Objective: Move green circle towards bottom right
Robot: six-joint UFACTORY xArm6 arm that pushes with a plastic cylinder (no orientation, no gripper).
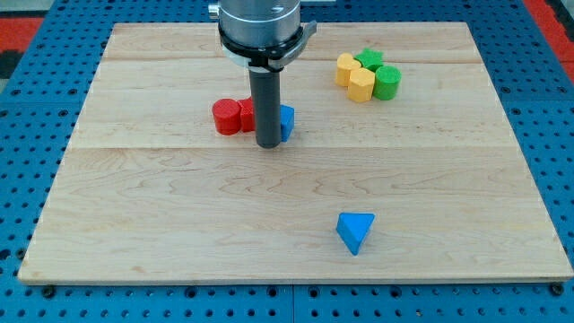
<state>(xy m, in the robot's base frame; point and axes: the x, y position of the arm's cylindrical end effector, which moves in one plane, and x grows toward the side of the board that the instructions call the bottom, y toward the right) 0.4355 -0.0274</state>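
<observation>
The green circle [387, 82] stands near the view's top right, at the right end of a tight cluster. A green star-like block [368, 60] and two yellow blocks [347, 68] [361, 85] sit just to its left, touching or nearly touching it. My tip [268, 144] rests on the wooden board near the upper middle, well to the left of the green circle. The tip stands between a red block [228, 117] on its left and a blue block [286, 121] on its right, whose shape the rod partly hides.
A blue triangle [355, 231] lies alone toward the view's bottom right. A second red block [247, 113] sits against the first, partly behind the rod. The wooden board [134, 224] lies on a blue perforated table [27, 135].
</observation>
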